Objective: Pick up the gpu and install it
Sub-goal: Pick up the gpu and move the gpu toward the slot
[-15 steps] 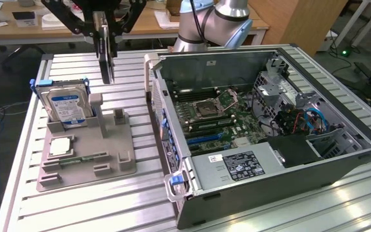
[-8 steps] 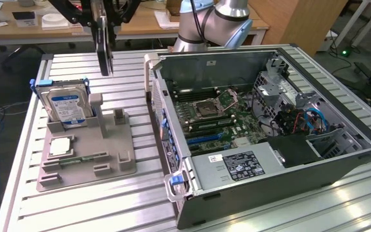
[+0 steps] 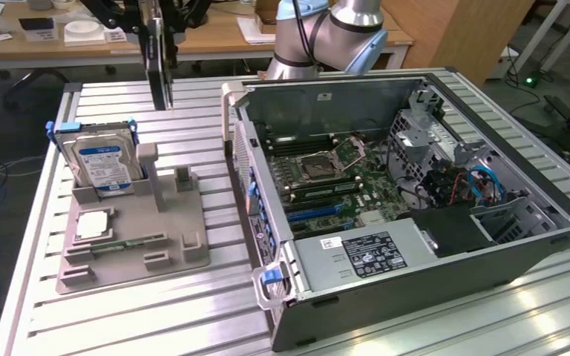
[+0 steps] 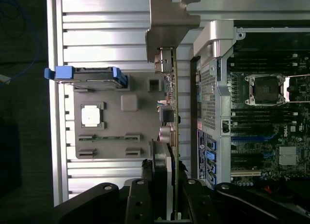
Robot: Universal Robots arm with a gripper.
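Over the slatted table (image 3: pixel 116 311), between open computer case (image 3: pixel 414 185) and grey parts tray (image 3: pixel 136 237): noted gpu (image 3: pixel 159 63) hanging clear, long axis roughly level, seen edge-on, metal bracket end farthest back. Noted arm (image 3: pixel 329 33) standing behind the case, gripper (image 3: pixel 154 26) aimed straight down. Recorded fingers (image 4: pixel 145 185) clenched on the card's upper edge.

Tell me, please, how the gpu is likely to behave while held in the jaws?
The gpu is probably stiff: it stays straight in the jaws. Thin and gripped at one end, it may twist if bumped. Its bare components look fragile.
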